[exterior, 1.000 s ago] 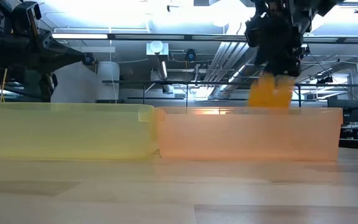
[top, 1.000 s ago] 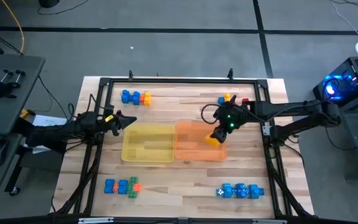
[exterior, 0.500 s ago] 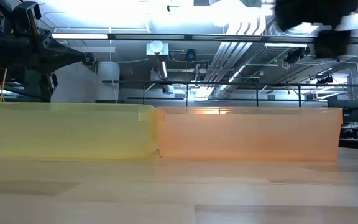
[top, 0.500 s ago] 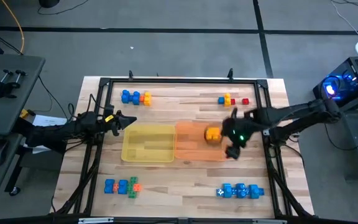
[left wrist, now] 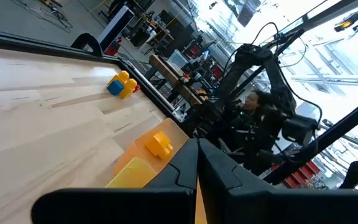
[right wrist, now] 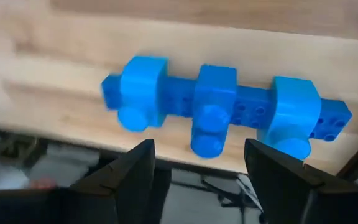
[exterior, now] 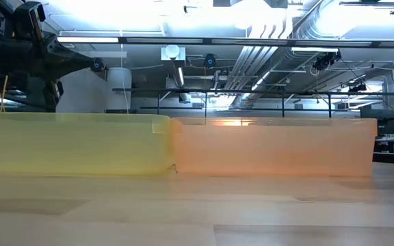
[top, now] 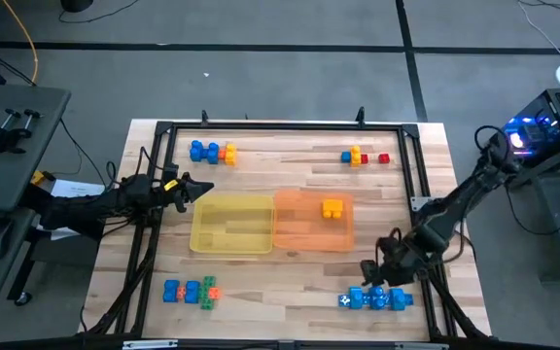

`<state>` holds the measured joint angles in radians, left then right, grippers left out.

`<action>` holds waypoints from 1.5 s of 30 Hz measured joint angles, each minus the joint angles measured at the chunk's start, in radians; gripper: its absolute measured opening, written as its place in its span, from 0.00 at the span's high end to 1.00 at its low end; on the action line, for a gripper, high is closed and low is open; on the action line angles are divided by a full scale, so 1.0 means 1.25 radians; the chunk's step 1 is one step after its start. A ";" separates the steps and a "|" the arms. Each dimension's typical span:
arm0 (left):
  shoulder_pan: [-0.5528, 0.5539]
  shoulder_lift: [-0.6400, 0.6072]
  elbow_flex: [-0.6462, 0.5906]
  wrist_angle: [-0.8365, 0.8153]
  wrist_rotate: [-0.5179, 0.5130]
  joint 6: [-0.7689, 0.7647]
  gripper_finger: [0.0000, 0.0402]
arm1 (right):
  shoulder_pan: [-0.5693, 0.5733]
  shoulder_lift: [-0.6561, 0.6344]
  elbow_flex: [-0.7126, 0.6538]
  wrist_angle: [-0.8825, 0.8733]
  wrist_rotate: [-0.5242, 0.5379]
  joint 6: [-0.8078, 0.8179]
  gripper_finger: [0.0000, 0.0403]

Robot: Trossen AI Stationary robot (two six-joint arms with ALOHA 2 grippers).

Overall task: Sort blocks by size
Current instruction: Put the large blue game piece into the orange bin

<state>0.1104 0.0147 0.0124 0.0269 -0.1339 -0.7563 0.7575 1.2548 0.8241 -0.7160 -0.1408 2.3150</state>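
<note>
The right gripper [top: 375, 275] hangs over the near right of the table, just above the blue blocks [top: 374, 298]. Its fingers [right wrist: 128, 174] stand apart and hold nothing; in the right wrist view the blue row lies between and beyond them. The left gripper [top: 200, 188] waits at the left edge of the yellow tray [top: 231, 239], fingers pressed together and empty.

Progress, judged from the layout:
- Orange tray [top: 299, 236]: one yellow block [top: 332, 208] lies inside, toward the far right corner.
- Yellow tray: no block visible inside.
- Far left group [top: 212, 152]: blue, orange and yellow blocks, on the table.
- Far right group [top: 364, 157]: yellow and red blocks, on the table.
- Near left group [top: 190, 291]: blue, orange and green blocks, on the table.
- Near right: blue blocks, on the table.

The task appears to be at an early stage: one block sorted, four groups remaining. The likely next step is a grasp on one of the blue blocks.
</note>
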 joint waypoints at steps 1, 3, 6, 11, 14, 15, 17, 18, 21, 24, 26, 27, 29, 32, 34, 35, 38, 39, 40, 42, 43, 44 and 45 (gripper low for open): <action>0.000 0.000 0.000 0.000 0.000 0.000 1.00 | 0.002 0.016 0.003 -0.002 -0.004 0.014 0.40; 0.000 0.000 0.000 0.000 0.000 0.000 1.00 | 0.002 0.057 0.013 0.001 -0.044 0.027 0.40; 0.000 0.000 0.000 0.000 0.000 0.000 1.00 | 0.002 0.125 0.026 0.011 -0.078 0.030 0.40; 0.000 0.000 0.000 0.000 0.000 0.000 1.00 | 0.001 0.201 0.058 0.039 -0.078 0.032 0.40; 0.000 0.000 0.000 0.000 0.000 0.000 1.00 | 0.001 0.228 0.063 0.038 -0.076 0.029 0.40; 0.000 0.000 0.000 0.000 0.000 0.000 1.00 | 0.001 0.238 0.063 0.035 -0.075 0.029 0.40; 0.000 0.000 0.000 0.000 0.000 0.000 1.00 | 0.001 0.254 0.063 0.023 -0.069 0.027 0.40; 0.000 0.000 0.000 0.000 0.000 0.000 1.00 | 0.000 0.262 0.063 0.016 -0.066 0.025 0.40; 0.000 0.000 0.000 0.000 0.000 0.000 1.00 | 0.000 0.282 0.063 0.013 -0.058 0.011 0.40; 0.000 0.000 0.000 0.000 0.000 0.000 1.00 | 0.000 0.297 0.063 0.012 -0.052 -0.002 0.40; 0.000 0.000 0.000 0.000 0.000 0.000 1.00 | 0.000 0.305 0.063 0.009 -0.052 -0.016 0.41; 0.000 0.000 0.000 0.000 0.000 0.000 1.00 | 0.000 0.308 0.063 0.009 -0.052 -0.020 0.43; 0.000 0.000 0.000 0.000 0.000 0.000 1.00 | 0.000 0.310 0.063 0.005 -0.052 -0.026 0.47; 0.000 0.000 0.000 0.000 0.000 0.000 1.00 | 0.000 0.310 0.063 -0.014 -0.043 -0.036 0.59; 0.000 0.000 0.000 0.000 0.000 0.000 1.00 | 0.000 0.310 0.063 -0.017 -0.042 -0.046 0.67; 0.000 0.000 0.000 0.000 0.000 0.000 1.00 | 0.000 0.310 0.063 -0.017 -0.042 -0.055 0.67; 0.000 0.000 0.000 0.000 0.000 0.000 1.00 | -0.002 0.295 0.063 -0.020 -0.040 -0.081 0.67; 0.000 0.000 0.000 0.000 0.000 0.000 1.00 | -0.005 0.281 0.063 -0.027 -0.036 -0.093 0.67; 0.000 0.000 0.000 0.000 0.000 0.000 1.00 | -0.007 0.261 0.063 -0.036 -0.025 -0.098 0.67; 0.000 0.000 0.000 0.000 0.000 0.000 1.00 | -0.019 0.218 0.075 -0.096 0.010 -0.111 0.67; 0.000 0.000 0.000 0.000 0.000 0.000 1.00 | -0.026 0.196 0.088 -0.142 0.044 -0.118 0.67; 0.000 0.000 0.000 0.000 0.000 0.000 1.00 | -0.035 0.173 0.107 -0.191 0.085 -0.130 0.67; 0.000 0.000 0.000 0.000 0.000 0.000 1.00 | -0.044 0.149 0.128 -0.230 0.139 -0.146 0.67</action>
<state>0.1104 0.0147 0.0123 0.0265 -0.1338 -0.7563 0.7029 1.4412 0.9835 -1.0032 0.0326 2.1329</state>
